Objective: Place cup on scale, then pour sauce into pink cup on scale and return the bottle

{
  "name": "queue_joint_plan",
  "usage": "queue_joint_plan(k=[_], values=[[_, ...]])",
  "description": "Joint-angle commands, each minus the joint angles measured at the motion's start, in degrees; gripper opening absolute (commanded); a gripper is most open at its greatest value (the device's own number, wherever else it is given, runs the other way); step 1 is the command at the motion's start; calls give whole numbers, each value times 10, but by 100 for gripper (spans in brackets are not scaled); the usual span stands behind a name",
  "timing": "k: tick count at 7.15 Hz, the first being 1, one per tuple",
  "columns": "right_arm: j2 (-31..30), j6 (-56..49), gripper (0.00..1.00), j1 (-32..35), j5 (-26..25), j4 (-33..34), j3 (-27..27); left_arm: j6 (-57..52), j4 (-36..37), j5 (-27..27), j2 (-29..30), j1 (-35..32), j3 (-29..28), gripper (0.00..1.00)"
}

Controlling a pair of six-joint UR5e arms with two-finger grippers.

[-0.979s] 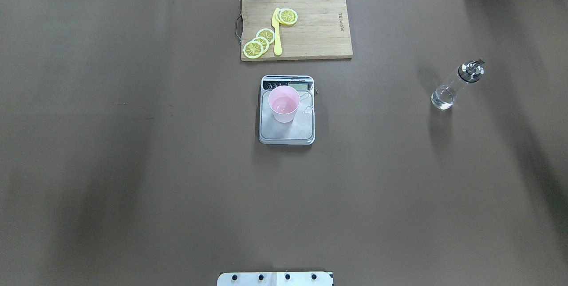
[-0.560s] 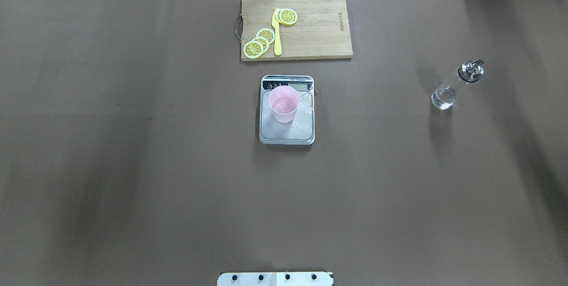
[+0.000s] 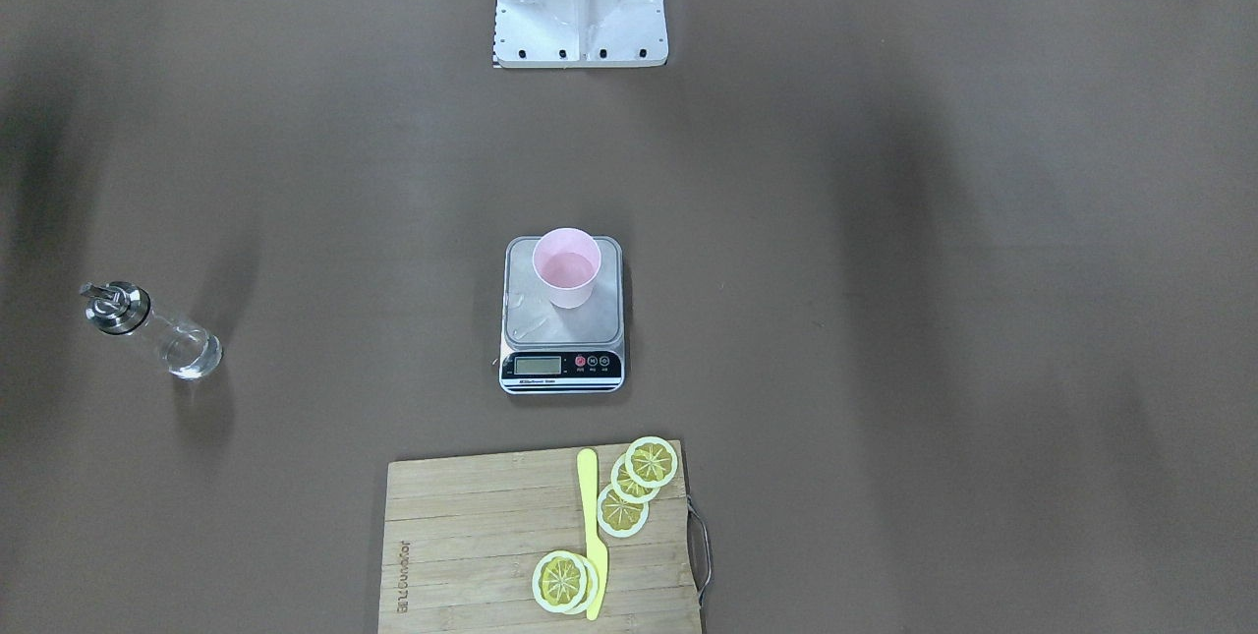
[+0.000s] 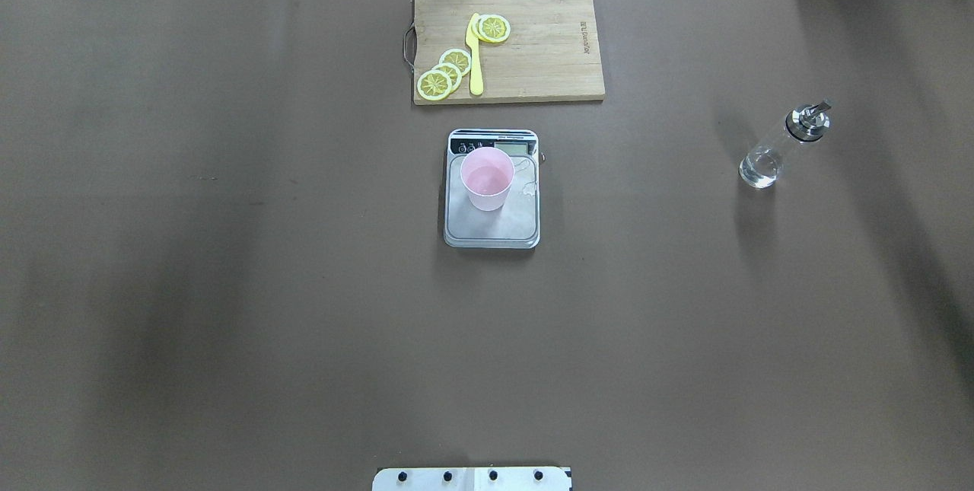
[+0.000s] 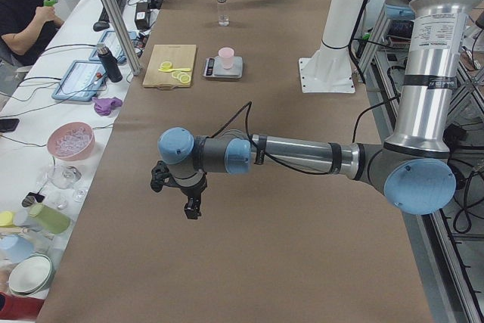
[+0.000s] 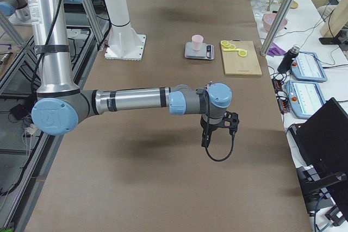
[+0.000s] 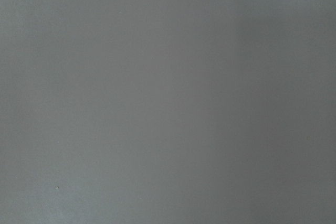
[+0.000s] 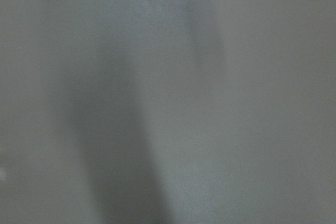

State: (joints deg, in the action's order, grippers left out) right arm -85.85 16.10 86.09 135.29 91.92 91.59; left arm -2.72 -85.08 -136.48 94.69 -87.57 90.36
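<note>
The pale pink cup (image 4: 487, 177) stands upright on the silver scale (image 4: 491, 231) at the table's middle; it also shows in the front view (image 3: 567, 272). The clear glass bottle (image 4: 775, 150) with a silver pourer cap stands alone on the table far to the right, apart from both arms. My left gripper (image 5: 190, 203) shows only in the left side view, above bare table far from the scale. My right gripper (image 6: 209, 134) shows in the right side view and at the top edge of the left one, also over bare table. I cannot tell whether either is open or shut. Both wrist views show only blurred table surface.
A wooden cutting board (image 4: 548, 57) with lemon slices (image 4: 445, 72) and a yellow knife (image 4: 475, 57) lies just beyond the scale. The robot's base plate (image 4: 472, 479) is at the near edge. Cluttered side tables and an operator (image 5: 23, 13) are past the far edge.
</note>
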Motion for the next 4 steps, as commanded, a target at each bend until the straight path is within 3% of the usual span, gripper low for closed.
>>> queue_joint_plan(k=[1,4], values=[[-11,-1,100,25,26,2,-2,0,-1,1,1,-1,-1,98],[-11,-1,100,25,26,-2,-2,0,-1,1,1,-2,0,98]])
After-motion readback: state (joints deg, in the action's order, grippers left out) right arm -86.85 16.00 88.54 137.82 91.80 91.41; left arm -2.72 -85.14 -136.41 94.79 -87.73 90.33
